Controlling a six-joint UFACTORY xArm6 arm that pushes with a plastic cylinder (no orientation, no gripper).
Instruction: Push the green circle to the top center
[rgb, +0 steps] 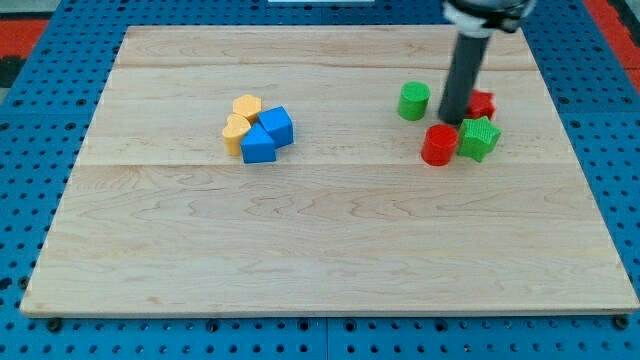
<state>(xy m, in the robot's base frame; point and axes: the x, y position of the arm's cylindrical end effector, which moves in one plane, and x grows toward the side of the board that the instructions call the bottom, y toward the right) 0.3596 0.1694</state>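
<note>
The green circle (413, 101) is a short green cylinder on the wooden board (320, 230), right of centre in the upper part. My tip (453, 121) is the lower end of the dark rod, just right of the green circle with a small gap. A red cylinder (438, 145) lies just below the tip. A green star-shaped block (480, 138) lies to the tip's lower right. A red block (482, 104) is partly hidden behind the rod on its right.
A cluster at the left centre holds two yellow blocks (241, 118) and two blue blocks (268, 135), touching one another. A blue pegboard (600, 150) surrounds the board on all sides.
</note>
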